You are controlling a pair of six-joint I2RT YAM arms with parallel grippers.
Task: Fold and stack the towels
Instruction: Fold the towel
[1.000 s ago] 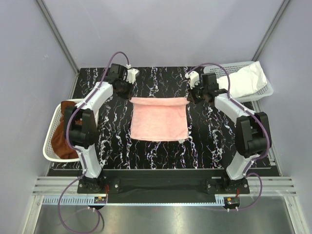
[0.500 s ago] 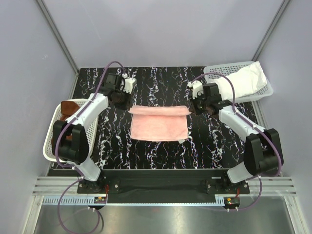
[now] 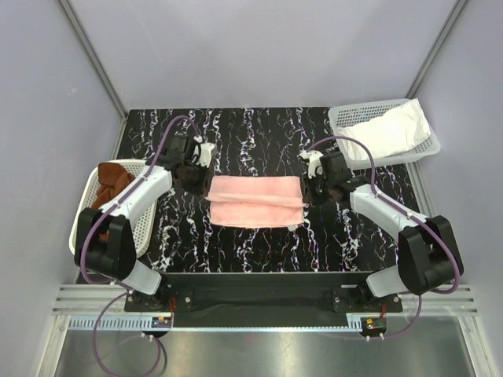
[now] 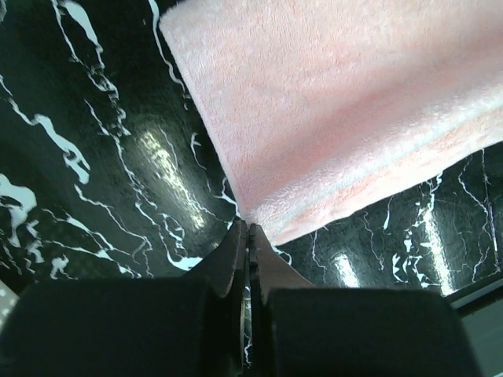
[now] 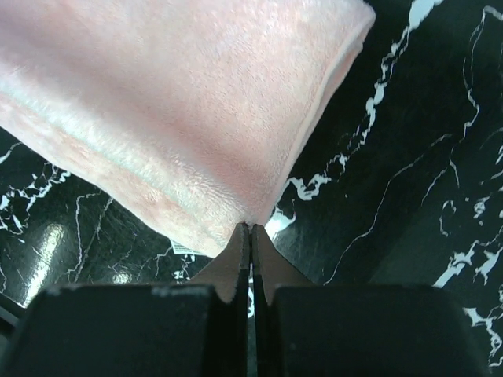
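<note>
The pale pink towel [image 3: 255,201] lies mid-table, its far edge doubled over toward the near side. My left gripper [image 3: 203,182] is shut on the folded layer's left corner [image 4: 259,214], its tips pinched together [image 4: 247,228]. My right gripper [image 3: 309,191] is shut on the right corner [image 5: 247,214], tips closed [image 5: 250,228]. A white towel [image 3: 389,129] lies crumpled in the far-right basket. The rust-brown towel [image 3: 110,182] sits bunched in the left basket.
A white mesh basket [image 3: 346,118] stands at the back right corner, partly off the table. Another white mesh basket [image 3: 144,224] hangs at the left edge. The table [image 3: 259,137] is black marble-patterned, with grey walls around it.
Both grippers came toward the near side and lower, carrying the pink towel's far edge over the rest. The raised flap is still held up over the towel.
</note>
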